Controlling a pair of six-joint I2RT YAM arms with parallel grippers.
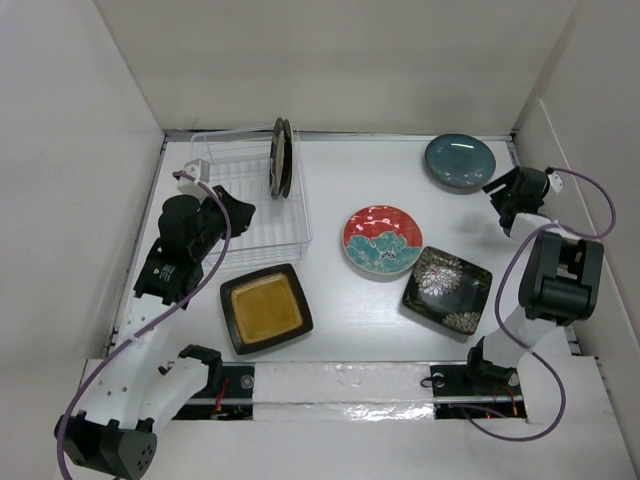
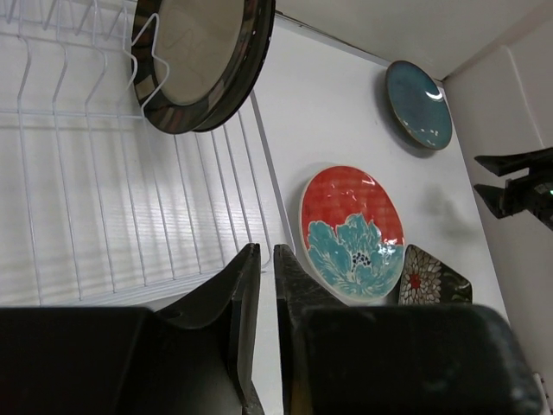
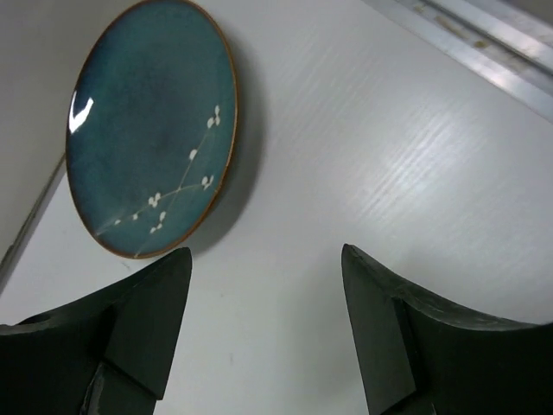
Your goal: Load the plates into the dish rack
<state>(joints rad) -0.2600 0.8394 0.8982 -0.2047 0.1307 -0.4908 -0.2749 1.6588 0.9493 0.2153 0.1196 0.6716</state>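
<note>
Beside far-edge teal plate [image 3: 151, 130], right hand [image 3: 263, 259] wide open, empty, left hand [image 2: 266, 255] nearly closed, empty

On my feed, a flat matte white tabletop [image 1: 340, 320] sits boxed in by a plain white back wall panel [image 1: 340, 60], a white left wall panel [image 1: 70, 150] and a white right wall panel [image 1: 600, 110]. A silvery metal rail [image 3: 484, 43] lines its far edge. The light is even and the shadows are soft.

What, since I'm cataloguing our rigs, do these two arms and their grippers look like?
Both the left arm and right arm have white links joined by bulky black joint housings, with a purple cable looping along each. The left gripper and right gripper carry plain black, wedge-shaped fingers; no markings show.
</note>
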